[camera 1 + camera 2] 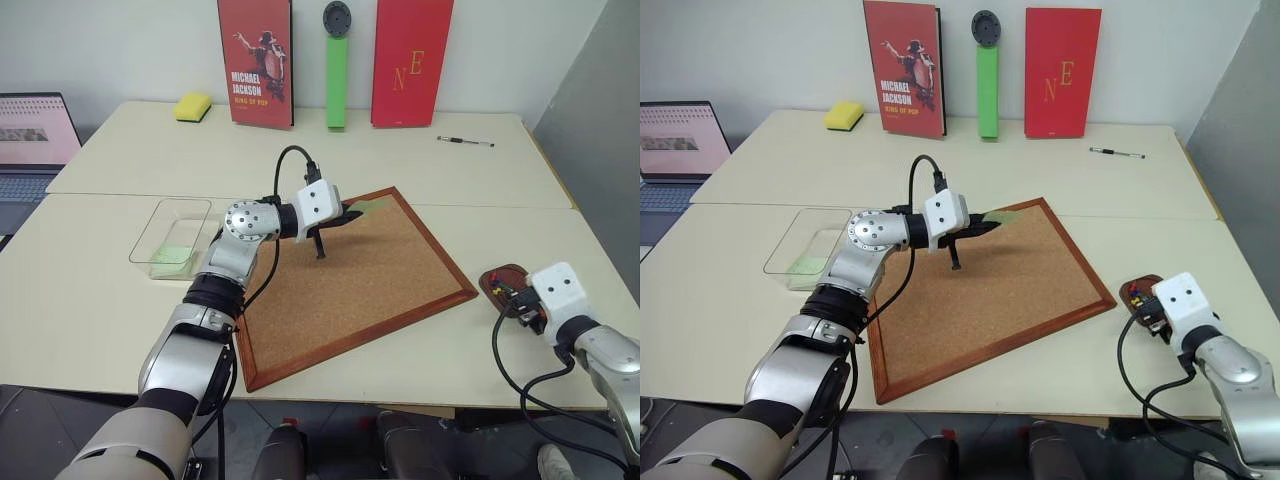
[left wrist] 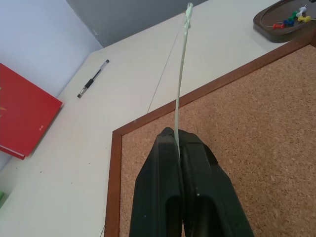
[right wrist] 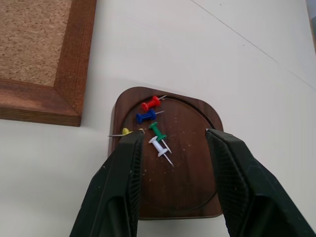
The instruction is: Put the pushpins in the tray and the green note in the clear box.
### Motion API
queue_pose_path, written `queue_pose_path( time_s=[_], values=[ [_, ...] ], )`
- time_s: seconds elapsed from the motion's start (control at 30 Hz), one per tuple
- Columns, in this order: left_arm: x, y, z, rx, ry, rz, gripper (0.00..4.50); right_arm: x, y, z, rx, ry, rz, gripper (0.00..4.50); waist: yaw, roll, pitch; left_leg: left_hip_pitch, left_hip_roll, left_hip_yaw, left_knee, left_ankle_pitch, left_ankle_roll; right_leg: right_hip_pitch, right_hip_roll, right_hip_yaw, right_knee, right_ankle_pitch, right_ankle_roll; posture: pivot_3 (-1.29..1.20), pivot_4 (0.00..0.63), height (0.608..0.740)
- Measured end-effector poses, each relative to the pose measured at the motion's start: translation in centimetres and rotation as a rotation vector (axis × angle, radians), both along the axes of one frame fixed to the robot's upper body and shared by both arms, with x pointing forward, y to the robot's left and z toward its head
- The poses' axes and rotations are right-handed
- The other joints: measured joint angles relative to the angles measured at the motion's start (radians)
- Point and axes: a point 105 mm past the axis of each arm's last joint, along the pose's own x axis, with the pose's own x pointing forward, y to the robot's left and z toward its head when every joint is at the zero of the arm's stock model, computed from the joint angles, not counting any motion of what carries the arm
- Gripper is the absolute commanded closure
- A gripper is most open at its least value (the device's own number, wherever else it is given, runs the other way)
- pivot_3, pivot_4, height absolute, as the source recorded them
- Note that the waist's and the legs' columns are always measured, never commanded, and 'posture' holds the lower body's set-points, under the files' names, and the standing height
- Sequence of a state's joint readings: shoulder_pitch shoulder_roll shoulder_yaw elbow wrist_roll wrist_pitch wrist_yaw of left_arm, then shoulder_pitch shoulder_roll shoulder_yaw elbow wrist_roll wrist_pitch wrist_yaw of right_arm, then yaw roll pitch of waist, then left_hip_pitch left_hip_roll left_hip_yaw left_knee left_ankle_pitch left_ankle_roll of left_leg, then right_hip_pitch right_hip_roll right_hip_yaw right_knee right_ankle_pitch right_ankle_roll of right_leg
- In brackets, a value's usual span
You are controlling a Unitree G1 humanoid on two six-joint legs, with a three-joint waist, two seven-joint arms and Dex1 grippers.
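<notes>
Over the cork board [image 1: 370, 270], left gripper [image 2: 177, 140] pinches the green note [image 2: 180, 84]; right gripper [image 3: 174, 143] hangs half-open above the tray [image 3: 190, 163] with the pushpins [image 3: 153, 126].

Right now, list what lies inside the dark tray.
Five pushpins lie in the tray: red, blue, green, white and a yellow one at its rim, partly hidden by the right gripper, whose open fingers cover the tray's near corners.

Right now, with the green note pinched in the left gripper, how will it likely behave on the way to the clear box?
The green note is probably floppy and very light: it shows edge-on as a thin line. The left gripper holds one end, so the free end may flutter or droop.
</notes>
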State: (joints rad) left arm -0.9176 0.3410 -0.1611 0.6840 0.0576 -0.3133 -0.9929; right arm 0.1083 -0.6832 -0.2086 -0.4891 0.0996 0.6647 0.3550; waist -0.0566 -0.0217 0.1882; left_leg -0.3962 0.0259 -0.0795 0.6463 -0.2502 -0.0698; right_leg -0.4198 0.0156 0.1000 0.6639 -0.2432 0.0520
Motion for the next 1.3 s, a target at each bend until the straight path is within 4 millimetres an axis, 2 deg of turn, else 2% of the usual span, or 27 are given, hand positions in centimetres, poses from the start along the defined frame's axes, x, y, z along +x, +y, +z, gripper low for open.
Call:
queue_pose_path(
  time_s=[0.13,0.27,0.37,0.4,0.43,0.5,0.57,0.63,0.7,0.83,0.9,0.97,1.07,1.17,1.3],
  values=[
    [0.0,0.0,0.1,0.000,-0.002,0.003,4.50,0.0,0.2,0.3,0.005,-0.009,0.010,2.40,0.000,0.000,0.000,0.000,0.000,0.000,0.000,0.000,0.000,0.000,0.000,0.000,0.001,0.000,0.000,0.00,0.150,0.740],
    [0.6,1.2,0.7,0.013,-0.024,0.057,4.50,0.4,3.8,3.4,0.108,-0.109,0.170,2.40,-0.008,0.000,0.000,0.001,0.000,0.000,0.000,0.000,0.000,0.000,0.001,0.000,0.002,0.000,0.000,0.00,0.150,0.740],
    [1.4,3.5,1.7,0.048,-0.044,0.149,4.50,0.6,7.5,5.9,0.186,-0.182,0.352,2.40,-0.013,0.000,0.000,0.002,0.001,0.000,0.000,0.000,0.000,0.000,0.001,0.000,0.002,0.000,0.000,0.00,0.150,0.740],
    [1.6,5.1,2.5,0.068,-0.049,0.206,4.50,0.6,10.0,7.0,0.238,-0.217,0.462,2.40,-0.016,0.000,0.000,0.002,0.001,0.000,0.000,0.000,0.000,0.000,0.001,0.000,0.002,0.000,0.000,0.00,0.150,0.740],
    [1.6,5.6,2.8,0.077,-0.050,0.225,4.50,0.7,10.8,7.4,0.257,-0.233,0.498,2.40,-0.021,0.000,0.000,0.001,0.001,0.000,0.000,0.000,0.000,0.000,0.001,0.000,0.002,0.000,0.000,0.00,0.150,0.740],
    [1.5,8.7,4.0,0.119,-0.053,0.335,4.50,1.2,14.8,9.4,0.329,-0.287,0.669,2.40,-0.034,0.000,0.000,0.002,0.002,0.000,0.000,0.000,0.000,0.000,0.001,0.000,0.002,0.000,0.000,0.00,0.150,0.740],
    [0.8,11.7,5.0,0.172,-0.063,0.436,4.50,1.8,18.0,10.4,0.378,-0.291,0.805,2.40,-0.039,0.000,0.000,0.002,0.002,-0.001,-0.001,0.000,0.000,0.000,0.001,-0.001,0.002,0.000,-0.001,0.00,0.150,0.740],
    [0.2,14.3,5.5,0.227,-0.068,0.520,4.50,2.3,19.9,10.5,0.405,-0.269,0.880,2.40,-0.039,0.000,0.000,0.002,0.003,-0.001,-0.001,0.000,0.000,-0.001,0.001,-0.002,0.003,-0.001,-0.002,0.00,0.150,0.740],
    [-0.7,17.9,5.7,0.295,-0.060,0.651,4.50,2.8,22.1,10.2,0.424,-0.219,0.970,2.40,-0.036,0.000,0.000,0.001,0.003,-0.001,-0.002,0.000,0.000,-0.002,0.001,-0.003,0.003,-0.001,-0.003,0.00,0.150,0.740],
    [-2.0,22.3,6.3,0.339,-0.041,0.826,4.50,3.3,24.6,9.3,0.423,-0.147,1.072,2.40,-0.023,0.000,0.000,-0.001,0.002,-0.003,-0.001,0.000,0.000,-0.002,0.000,-0.005,0.002,-0.001,-0.003,0.00,0.150,0.740],
    [-3.2,25.5,5.9,0.373,0.003,0.927,4.50,4.1,26.1,9.0,0.412,-0.133,1.112,2.40,-0.026,0.000,0.000,-0.001,0.002,-0.001,-0.001,0.000,0.000,-0.002,0.000,-0.004,0.001,-0.001,-0.002,0.00,0.150,0.740],
    [-3.9,27.4,5.2,0.385,0.036,0.993,4.50,4.5,27.1,8.9,0.410,-0.131,1.140,2.40,-0.024,0.000,0.000,-0.001,0.002,-0.002,-0.001,0.000,0.000,-0.002,0.000,-0.005,0.002,-0.001,-0.003,0.00,0.150,0.740],
    [-4.2,28.7,3.9,0.384,0.083,1.048,4.50,4.4,28.3,8.8,0.399,-0.128,1.198,2.40,-0.022,0.000,0.000,-0.001,0.003,-0.003,-0.001,0.000,0.000,-0.002,0.000,-0.006,0.003,-0.001,-0.003,0.00,0.150,0.740],
    [-4.7,29.2,2.5,0.383,0.140,1.064,4.50,4.1,29.0,8.2,0.381,-0.112,1.233,2.40,-0.023,0.000,0.000,-0.001,0.003,-0.003,-0.001,0.000,0.000,-0.002,0.000,-0.005,0.003,-0.001,-0.003,0.00,0.150,0.740],
    [-4.8,29.2,1.7,0.354,0.185,1.067,4.50,4.0,29.4,8.0,0.377,-0.104,1.253,2.40,-0.023,0.000,0.000,-0.001,0.003,-0.003,-0.001,0.000,0.000,-0.003,0.000,-0.005,0.004,-0.001,-0.003,0.00,0.150,0.740]
  ],
)
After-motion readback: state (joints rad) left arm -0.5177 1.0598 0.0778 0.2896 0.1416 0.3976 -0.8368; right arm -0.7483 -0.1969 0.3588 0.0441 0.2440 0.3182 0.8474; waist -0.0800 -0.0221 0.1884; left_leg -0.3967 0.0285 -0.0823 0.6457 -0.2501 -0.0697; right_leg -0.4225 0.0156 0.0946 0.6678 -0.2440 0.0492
